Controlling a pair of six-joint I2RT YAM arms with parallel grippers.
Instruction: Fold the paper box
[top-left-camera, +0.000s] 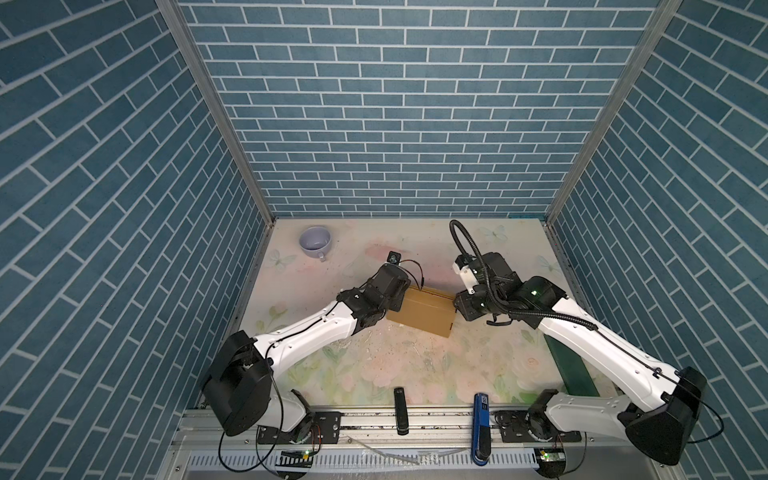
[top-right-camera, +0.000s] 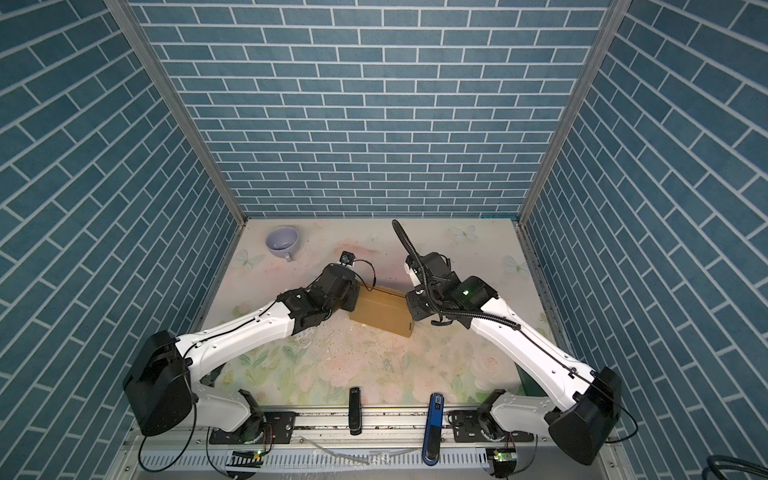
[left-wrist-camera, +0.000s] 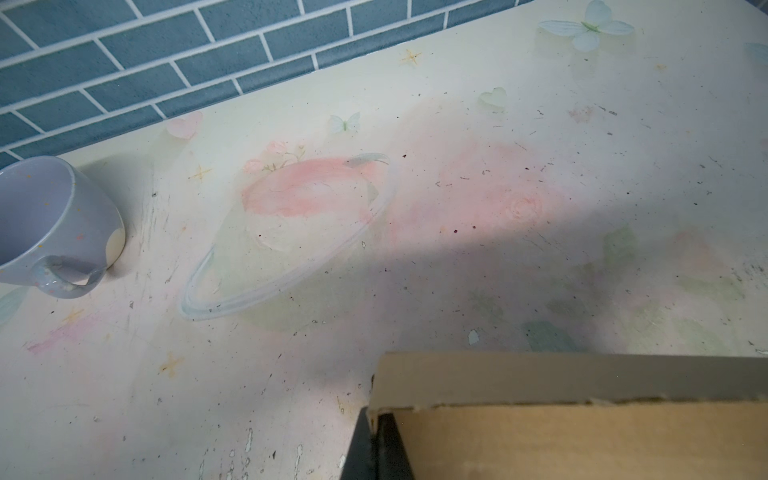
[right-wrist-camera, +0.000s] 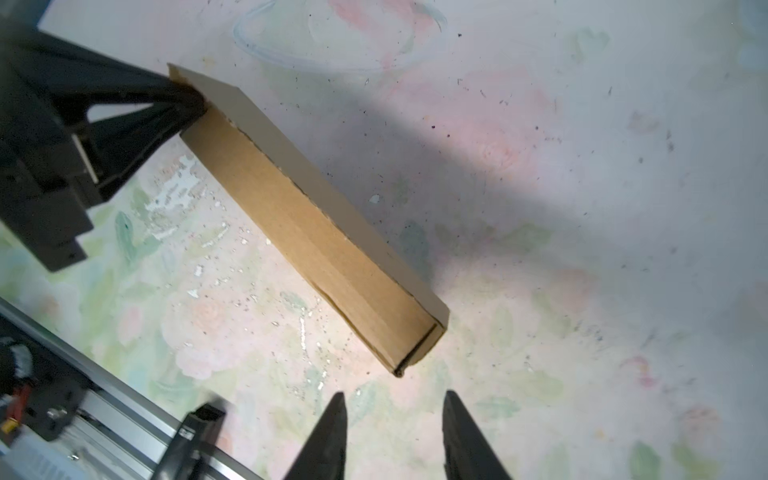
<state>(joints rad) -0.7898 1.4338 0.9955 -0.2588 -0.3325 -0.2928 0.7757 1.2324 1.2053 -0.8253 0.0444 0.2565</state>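
The paper box (top-left-camera: 422, 311) (top-right-camera: 384, 311) is a tan cardboard box, closed into a shallow rectangular shape, lying mid-table between both arms. My left gripper (left-wrist-camera: 376, 424) is shut on the box's (left-wrist-camera: 582, 440) left end wall near a corner. The right wrist view shows the same pinch, with the left fingers (right-wrist-camera: 183, 104) on the box's (right-wrist-camera: 316, 224) far end. My right gripper (right-wrist-camera: 394, 401) is open just off the box's near corner, with nothing between its fingers and not touching it.
A pale lilac mug (top-left-camera: 315, 243) (left-wrist-camera: 54, 224) stands at the back left. A black tool (top-left-camera: 400, 409) and a blue tool (top-left-camera: 481, 428) lie across the front rail. A dark green object (top-left-camera: 575, 370) lies under the right arm. Blue brick walls enclose three sides.
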